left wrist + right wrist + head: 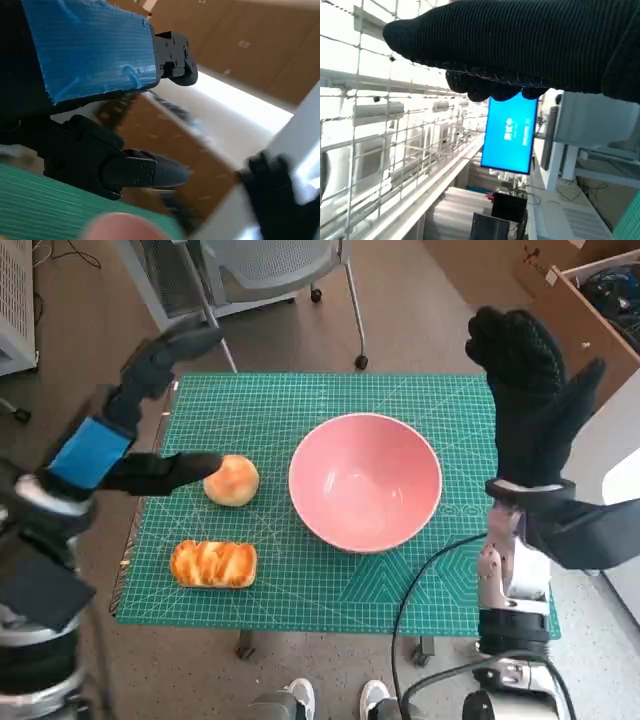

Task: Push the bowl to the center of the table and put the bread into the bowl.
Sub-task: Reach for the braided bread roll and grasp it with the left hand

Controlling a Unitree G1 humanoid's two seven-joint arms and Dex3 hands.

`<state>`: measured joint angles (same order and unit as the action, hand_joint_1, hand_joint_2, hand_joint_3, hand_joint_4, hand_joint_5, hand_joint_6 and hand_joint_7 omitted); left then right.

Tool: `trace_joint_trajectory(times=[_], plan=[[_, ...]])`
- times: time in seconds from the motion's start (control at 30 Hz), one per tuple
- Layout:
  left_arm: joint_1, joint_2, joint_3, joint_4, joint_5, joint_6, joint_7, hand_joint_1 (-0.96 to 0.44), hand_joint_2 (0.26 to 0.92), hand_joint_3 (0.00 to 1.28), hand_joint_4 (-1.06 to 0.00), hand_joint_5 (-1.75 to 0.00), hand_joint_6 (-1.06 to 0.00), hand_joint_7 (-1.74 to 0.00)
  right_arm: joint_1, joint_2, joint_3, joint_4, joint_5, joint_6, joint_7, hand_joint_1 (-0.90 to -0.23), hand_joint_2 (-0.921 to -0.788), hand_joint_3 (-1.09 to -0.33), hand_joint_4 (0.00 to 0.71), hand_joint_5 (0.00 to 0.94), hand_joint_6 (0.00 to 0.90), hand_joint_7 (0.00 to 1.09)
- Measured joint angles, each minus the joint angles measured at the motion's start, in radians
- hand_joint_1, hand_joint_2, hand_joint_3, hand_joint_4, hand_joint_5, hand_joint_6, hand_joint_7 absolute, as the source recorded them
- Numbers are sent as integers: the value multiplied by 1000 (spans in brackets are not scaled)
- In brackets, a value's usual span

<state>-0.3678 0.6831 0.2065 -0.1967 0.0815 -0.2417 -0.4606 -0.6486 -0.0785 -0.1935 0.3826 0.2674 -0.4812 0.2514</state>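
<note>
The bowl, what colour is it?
Pink; the bowl shows best in the head view.

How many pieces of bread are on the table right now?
2. A round bun lies on the mat just left of the pink bowl, by the left hand. A long glazed loaf lies nearer the mat's front left corner. None looks hidden.

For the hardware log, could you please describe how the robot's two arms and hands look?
The left robot hand is black with hard, jointed fingers and blue tape across its back. The right robot hand wears a black knitted glove. Both forearms are pale; a black cable loops beside the right forearm.
</note>
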Motion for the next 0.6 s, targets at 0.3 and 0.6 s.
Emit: trace_joint_trajectory(times=[0.3, 0.6], plan=[[124, 89, 6, -28, -20, 0, -111, -496, 796, 154, -56, -248, -10, -689, -10, 4, 3, 26, 2, 6, -1, -601, -921, -734, 267, 9, 130, 461], [217, 141, 5, -26, -8, -39, -170, -465, 845, 26, -180, -61, -115, -519, -34, 6, 4, 57, 3, 1, 1, -608, -921, -724, 273, 9, 136, 458]])
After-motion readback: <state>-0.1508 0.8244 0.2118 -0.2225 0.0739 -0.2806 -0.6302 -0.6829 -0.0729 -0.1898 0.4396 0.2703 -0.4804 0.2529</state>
